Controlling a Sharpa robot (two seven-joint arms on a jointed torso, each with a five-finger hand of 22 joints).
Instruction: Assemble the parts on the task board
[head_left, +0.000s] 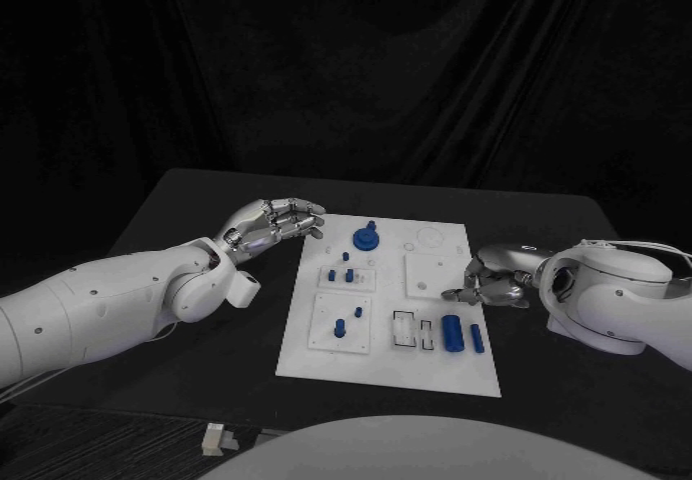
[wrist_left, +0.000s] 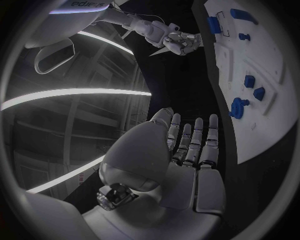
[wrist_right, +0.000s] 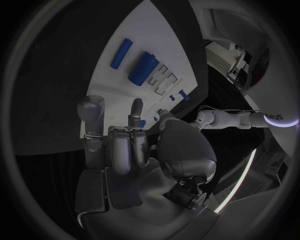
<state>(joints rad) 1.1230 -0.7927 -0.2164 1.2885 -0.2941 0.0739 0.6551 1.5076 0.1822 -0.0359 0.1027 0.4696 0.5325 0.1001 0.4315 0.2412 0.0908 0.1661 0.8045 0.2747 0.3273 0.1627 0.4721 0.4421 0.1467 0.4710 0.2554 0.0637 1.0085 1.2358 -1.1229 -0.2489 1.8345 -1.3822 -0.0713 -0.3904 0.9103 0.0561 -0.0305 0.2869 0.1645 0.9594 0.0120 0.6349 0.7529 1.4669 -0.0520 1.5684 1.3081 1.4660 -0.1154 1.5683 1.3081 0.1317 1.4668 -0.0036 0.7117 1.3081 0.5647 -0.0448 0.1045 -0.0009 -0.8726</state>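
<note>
The white task board (head_left: 389, 355) lies mid-table. On it a round blue part with a knob (head_left: 366, 238) sits at the far end, small blue pegs (head_left: 343, 272) stand below it, and two more pegs (head_left: 346, 318) stand in a square plate. A blue cylinder (head_left: 451, 332) and a slim blue bar (head_left: 477, 338) lie at the near right beside two slots (head_left: 415, 330). My left hand (head_left: 274, 222) hovers off the board's far left corner, fingers straight and empty (wrist_left: 190, 145). My right hand (head_left: 488, 280) sits at the board's right edge with fingers curled (wrist_right: 128, 145), nothing seen in it.
The black table (head_left: 188, 210) extends left and right of the board, with a dark curtain behind. A small white object (head_left: 214, 437) lies below the table's front edge. From the left wrist the board (wrist_left: 262, 75) and right hand (wrist_left: 178, 41) are seen.
</note>
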